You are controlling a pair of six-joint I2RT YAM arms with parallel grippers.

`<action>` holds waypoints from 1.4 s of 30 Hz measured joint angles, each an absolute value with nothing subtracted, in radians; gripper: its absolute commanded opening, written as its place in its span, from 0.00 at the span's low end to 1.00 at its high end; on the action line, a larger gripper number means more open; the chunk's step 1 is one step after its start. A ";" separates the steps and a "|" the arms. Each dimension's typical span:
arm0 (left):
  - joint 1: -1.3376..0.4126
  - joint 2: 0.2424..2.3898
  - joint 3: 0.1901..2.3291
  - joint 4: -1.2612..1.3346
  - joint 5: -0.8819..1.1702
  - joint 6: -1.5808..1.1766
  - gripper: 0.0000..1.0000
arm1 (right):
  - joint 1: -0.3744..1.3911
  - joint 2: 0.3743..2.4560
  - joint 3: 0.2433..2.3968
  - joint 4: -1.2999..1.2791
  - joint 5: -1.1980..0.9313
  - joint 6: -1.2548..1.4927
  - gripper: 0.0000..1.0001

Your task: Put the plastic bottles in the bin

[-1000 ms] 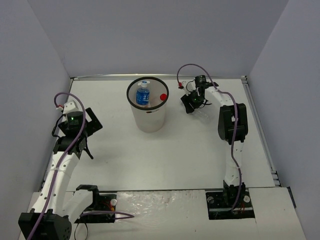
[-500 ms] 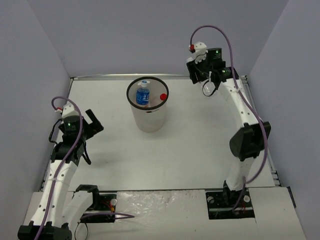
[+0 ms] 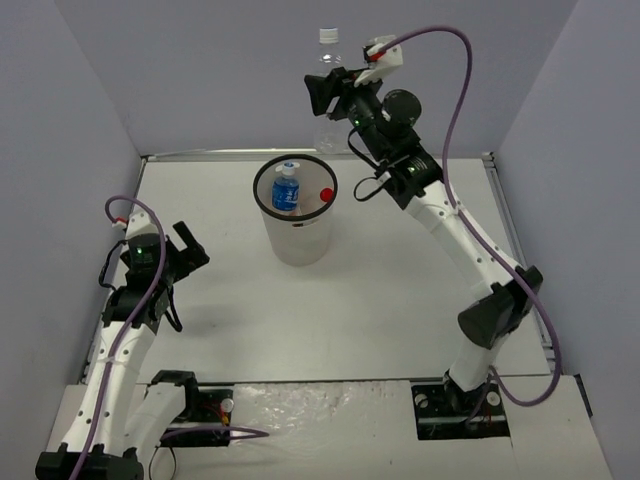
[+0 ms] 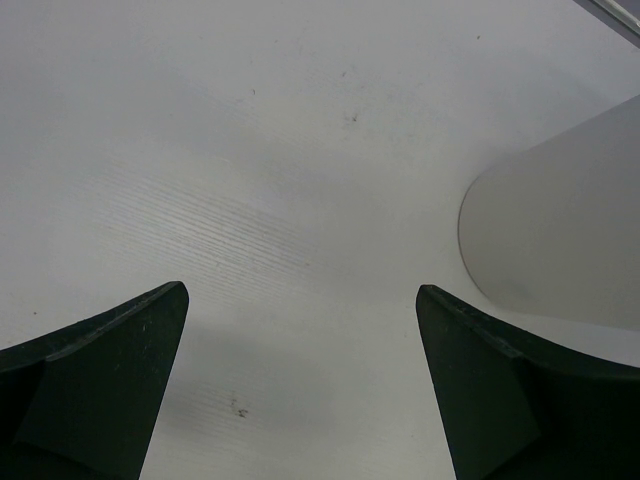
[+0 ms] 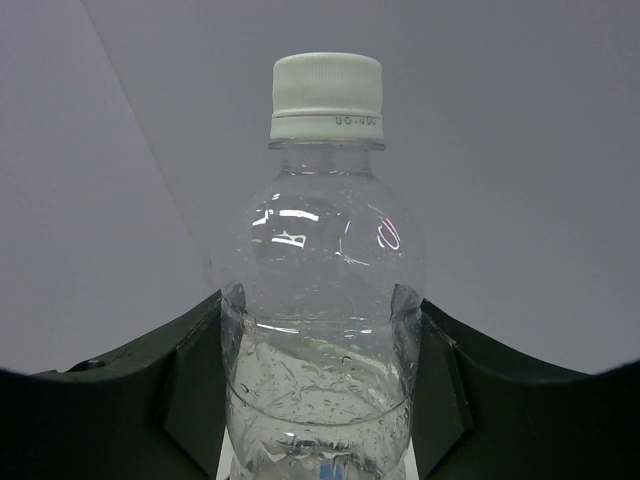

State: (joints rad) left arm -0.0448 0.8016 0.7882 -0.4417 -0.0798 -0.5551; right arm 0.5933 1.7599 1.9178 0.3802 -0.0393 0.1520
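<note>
**Right arm.** The right gripper (image 3: 333, 95) is held high at the rear of the cell. Its jaws are closed on the body of a plain clear bottle (image 3: 328, 88). The bottle stands upright, with its white screw cap (image 5: 327, 95) uppermost. In the right wrist view, one dark finger (image 5: 190, 390) presses against each side of the bottle below its shoulder. Droplets cling to the inside of the clear wall. The ring under the cap carries small raised characters, which are too fine to read reliably.

**Bottle position.** In the top view, the held bottle appears just beyond the far rim of the bin (image 3: 257, 200). It is above the rim and not inside the bin.

**Bin contents.** The bin stands on the worktop (image 3: 400, 290). A blue-labelled bottle (image 3: 286, 190) stands upright inside it (the label print cannot be read at this size). A red cap (image 3: 326, 194) shows beside that bottle.

**Left arm.** The left gripper (image 3: 188, 248) sits low at the left of the worktop, well apart from the bin. Its jaws are spread wide and hold nothing. The left wrist view shows bare worktop between them and the bin wall at the right.
</note>
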 measured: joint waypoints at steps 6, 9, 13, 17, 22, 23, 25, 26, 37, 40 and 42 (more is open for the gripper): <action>-0.045 0.783 0.788 -0.442 -0.079 -0.558 0.97 | 0.651 1.926 1.924 0.428 -0.066 0.208 0.45; -0.045 0.783 0.788 -0.442 -0.079 -0.558 0.97 | 0.670 1.941 1.872 0.434 -0.057 0.208 0.48; -0.045 0.783 0.788 -0.440 -0.077 -0.558 0.97 | 0.682 1.929 1.794 0.465 -0.008 0.188 0.53; -0.045 0.785 0.788 -0.440 -0.075 -0.558 0.97 | 0.682 1.899 1.709 0.470 0.026 0.172 0.59; -0.045 0.785 0.783 -0.437 -0.068 -0.558 0.97 | 0.680 1.869 1.632 0.470 0.050 0.158 0.68; -0.045 0.784 0.780 -0.435 -0.067 -0.558 0.97 | 0.680 1.868 1.624 0.469 0.052 0.157 0.71; -0.045 0.781 0.771 -0.432 -0.066 -0.558 0.97 | 0.680 1.866 1.609 0.469 0.052 0.159 0.75; -0.045 0.780 0.767 -0.432 -0.066 -0.558 0.97 | 0.680 1.863 1.599 0.469 0.052 0.161 0.76; -0.045 0.780 0.762 -0.431 -0.067 -0.558 0.97 | 0.680 1.814 1.528 0.455 0.047 0.183 0.89; -0.045 0.780 0.762 -0.431 -0.067 -0.559 0.97 | 0.680 1.800 1.528 0.448 0.048 0.184 0.99; -0.045 0.780 0.762 -0.431 -0.068 -0.559 0.97 | 0.680 1.790 1.539 0.423 0.057 0.183 1.00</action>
State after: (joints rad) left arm -0.0448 0.7803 0.7624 -0.4313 -0.0677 -0.5587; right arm 0.6796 1.7900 1.5393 0.4229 0.0572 0.1834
